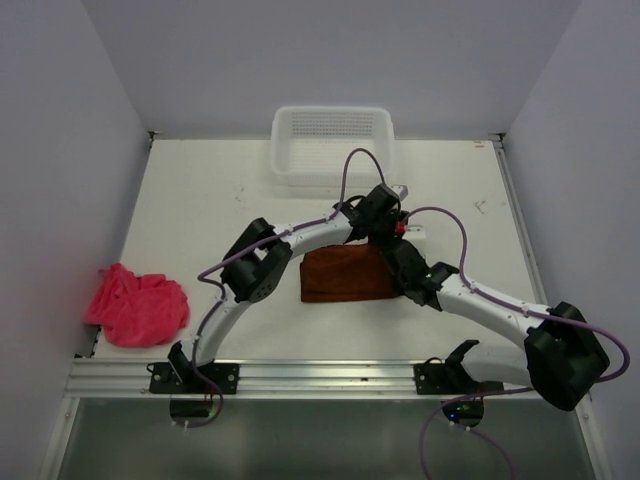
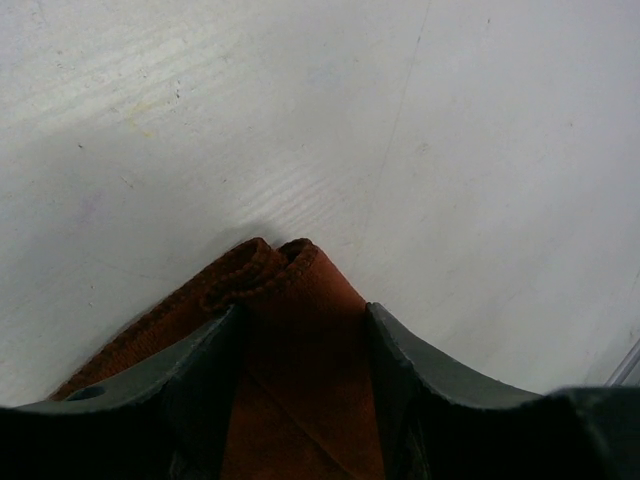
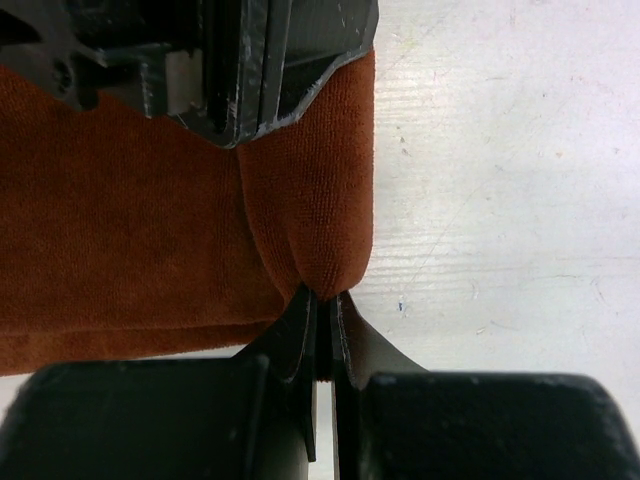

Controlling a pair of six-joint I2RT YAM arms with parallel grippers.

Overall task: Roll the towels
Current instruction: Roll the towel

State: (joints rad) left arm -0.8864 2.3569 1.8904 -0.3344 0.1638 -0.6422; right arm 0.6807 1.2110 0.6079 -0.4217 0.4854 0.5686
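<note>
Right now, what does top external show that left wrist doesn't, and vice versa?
Only top external: the crumpled pink towel at the left edge of the table, the white basket at the far edge, and the left arm and right arm meeting mid-table.
Only left wrist: a doubled corner of the rust towel, hem showing, poking out between the fingers of the left gripper.
Both: the rust towel and the white table.

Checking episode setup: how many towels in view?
2. The rust towel lies at the centre; the pink towel sits crumpled at the left edge of the table. None visible in the basket.
</note>
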